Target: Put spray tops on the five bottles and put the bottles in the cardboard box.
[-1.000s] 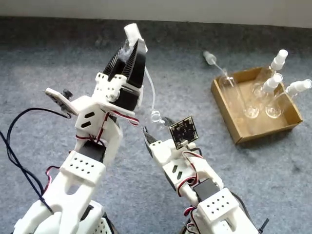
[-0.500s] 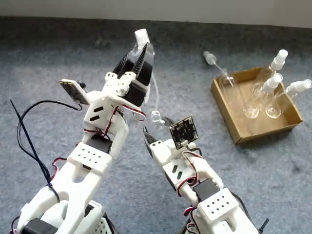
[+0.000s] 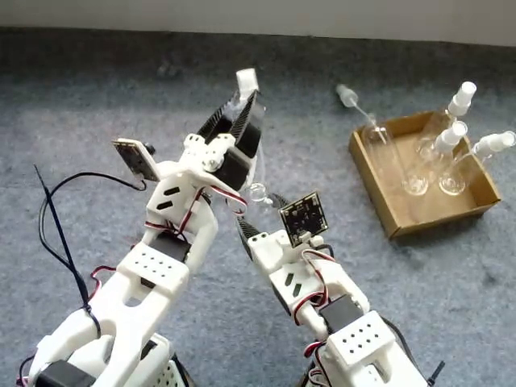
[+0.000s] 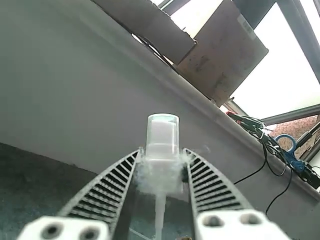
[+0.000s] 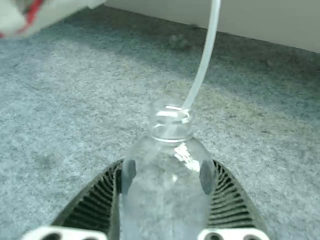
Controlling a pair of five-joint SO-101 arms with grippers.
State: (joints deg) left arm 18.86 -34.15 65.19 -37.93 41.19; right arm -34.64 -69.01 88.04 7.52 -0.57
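Currently we note the left gripper closed on a white spray top, held up above the grey carpet. Its thin tube slants down, the tip at the mouth of a clear bottle. The right gripper clamps that bottle by the shoulder. Well apart from both arms, the cardboard box holds four bottles.
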